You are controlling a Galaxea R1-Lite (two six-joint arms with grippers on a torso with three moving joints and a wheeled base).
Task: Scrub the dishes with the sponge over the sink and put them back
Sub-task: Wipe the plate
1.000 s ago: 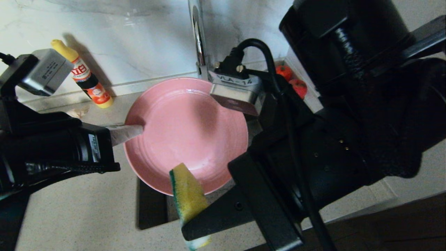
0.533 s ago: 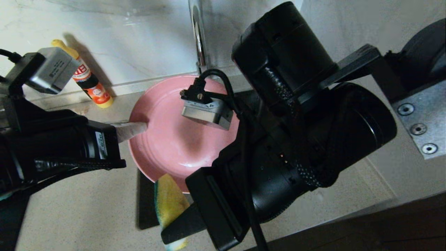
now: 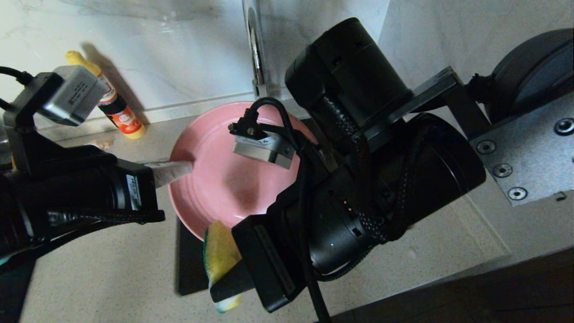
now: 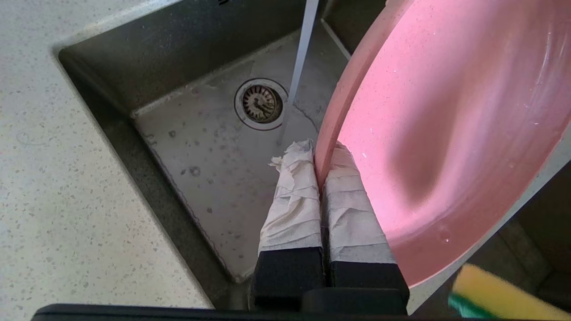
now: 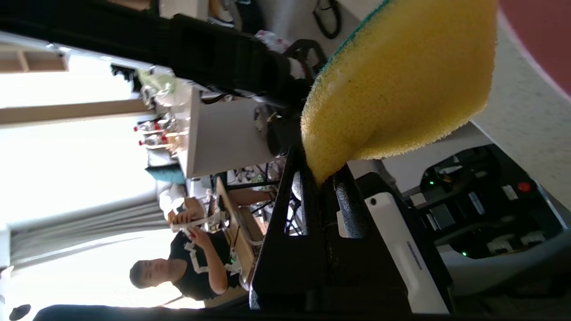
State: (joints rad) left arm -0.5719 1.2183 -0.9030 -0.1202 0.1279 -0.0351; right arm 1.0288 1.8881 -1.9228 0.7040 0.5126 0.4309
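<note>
Pink plate is tilted up over the sink in the head view. The left gripper pinches its rim from the left, and the right gripper squeezes the yellow sponge at the plate's near edge.

From the left wrist, the taped fingers are shut tight on the rim, above the drain.

From the right wrist, black fingers are closed on the sponge's end.

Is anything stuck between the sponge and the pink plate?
No, nothing visible is. The right hand pinches the sponge just by the plate's near rim, and the left hand holds that plate over the sink.
</note>
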